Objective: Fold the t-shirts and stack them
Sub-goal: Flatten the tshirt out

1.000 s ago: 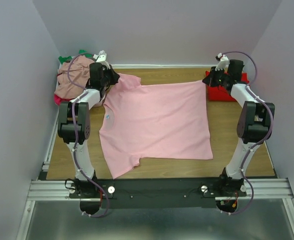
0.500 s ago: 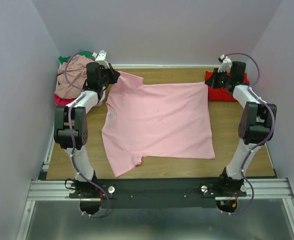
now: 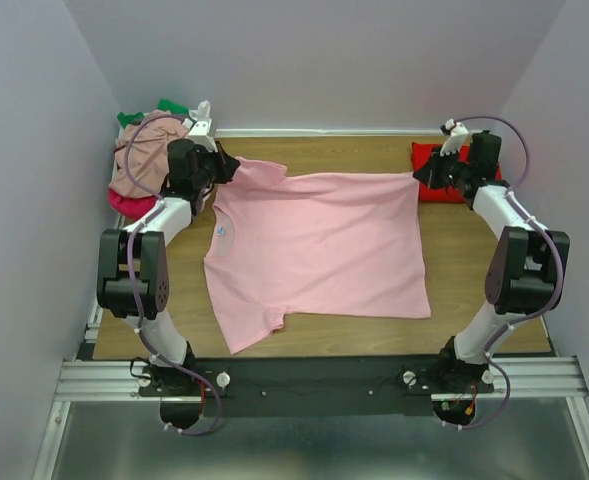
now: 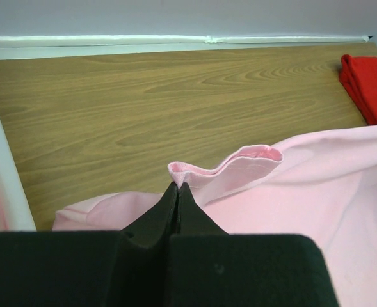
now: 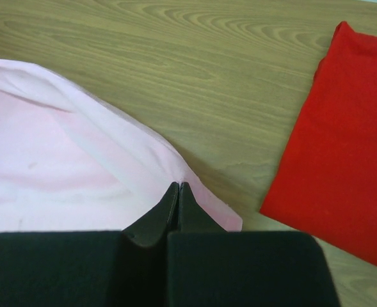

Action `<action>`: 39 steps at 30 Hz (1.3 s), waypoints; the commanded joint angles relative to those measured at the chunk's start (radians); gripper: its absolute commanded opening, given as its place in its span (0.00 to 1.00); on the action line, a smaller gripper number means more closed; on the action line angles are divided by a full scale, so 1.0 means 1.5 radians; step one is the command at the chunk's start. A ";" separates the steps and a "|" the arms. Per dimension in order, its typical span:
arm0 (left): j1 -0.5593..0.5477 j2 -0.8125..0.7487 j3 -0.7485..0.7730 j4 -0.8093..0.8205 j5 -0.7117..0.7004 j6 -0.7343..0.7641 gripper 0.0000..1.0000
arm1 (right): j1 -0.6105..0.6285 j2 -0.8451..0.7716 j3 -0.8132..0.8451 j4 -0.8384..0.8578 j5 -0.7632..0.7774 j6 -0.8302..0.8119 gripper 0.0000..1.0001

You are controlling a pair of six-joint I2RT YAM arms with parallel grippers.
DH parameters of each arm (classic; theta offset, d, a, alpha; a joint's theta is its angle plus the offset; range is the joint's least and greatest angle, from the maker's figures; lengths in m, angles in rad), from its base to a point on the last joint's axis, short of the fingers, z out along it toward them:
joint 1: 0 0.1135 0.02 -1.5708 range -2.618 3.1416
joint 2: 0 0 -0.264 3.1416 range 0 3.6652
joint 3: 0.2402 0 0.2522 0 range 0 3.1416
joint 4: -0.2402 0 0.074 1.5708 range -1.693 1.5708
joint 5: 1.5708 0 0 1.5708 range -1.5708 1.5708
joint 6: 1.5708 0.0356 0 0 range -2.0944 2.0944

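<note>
A light pink t-shirt (image 3: 314, 250) is spread out, its far edge held up off the wooden table, with a small blue neck label (image 3: 218, 233) at its left side. My left gripper (image 3: 224, 168) is shut on the shirt's far left sleeve (image 4: 239, 163). My right gripper (image 3: 421, 174) is shut on the shirt's far right corner (image 5: 194, 192). A folded bright red t-shirt (image 3: 452, 185) lies at the far right, just beyond the right gripper, and shows in the right wrist view (image 5: 342, 147) and the left wrist view (image 4: 370, 80).
A pile of dusty rose, magenta and green shirts (image 3: 144, 165) sits at the far left corner beside the left arm. The enclosure walls stand close on three sides. Bare wood (image 3: 354, 150) shows along the far edge.
Both grippers have moved a little upward and nearer, raising the shirt's far edge. The left arm's elbow has swung to the left.
</note>
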 commanded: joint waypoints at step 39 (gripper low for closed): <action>0.006 0.050 0.126 -0.029 0.032 0.015 0.00 | -0.006 0.183 0.151 0.006 -0.013 0.000 0.04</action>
